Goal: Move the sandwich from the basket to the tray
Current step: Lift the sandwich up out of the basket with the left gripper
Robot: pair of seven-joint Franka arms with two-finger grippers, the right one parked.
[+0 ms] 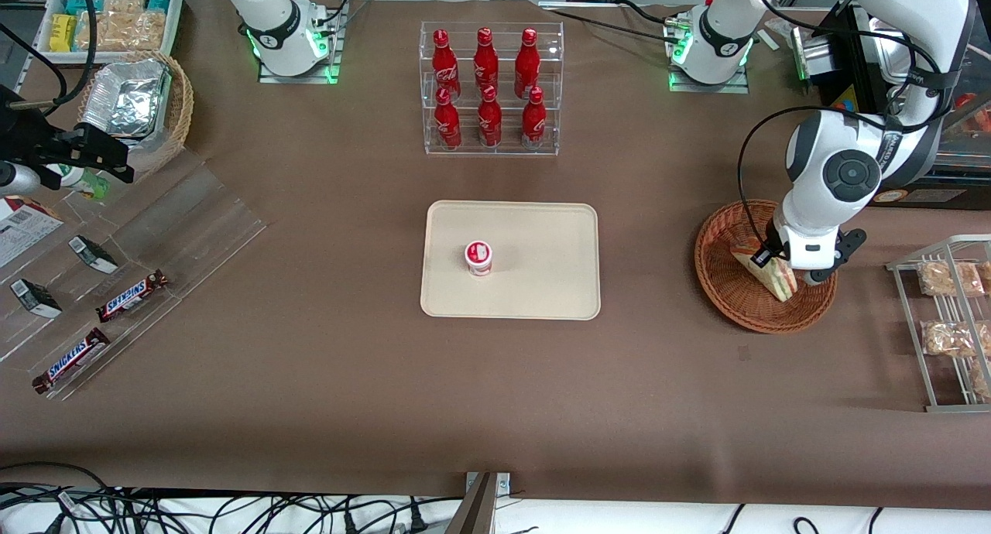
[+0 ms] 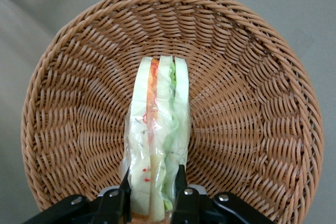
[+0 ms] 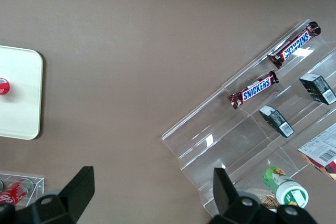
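The sandwich (image 1: 768,275) (image 2: 157,129) stands on edge in the round woven basket (image 1: 716,267) (image 2: 252,77), wrapped in clear film with white bread and green, red and yellow layers. My left gripper (image 1: 780,269) (image 2: 153,178) reaches down into the basket, and its two black fingers (image 2: 180,179) press the wrap from both sides at one end of the wedge. The sandwich still rests low inside the basket. The cream tray (image 1: 542,240) (image 3: 18,93) lies at the table's middle, toward the parked arm's end from the basket.
A small white cup with a red lid (image 1: 478,258) stands on the tray. A clear rack of red bottles (image 1: 491,89) is farther from the front camera. A wire rack of snack bags (image 1: 948,317) stands beside the basket. Acrylic shelves with Snickers bars (image 1: 132,296) lie toward the parked arm's end.
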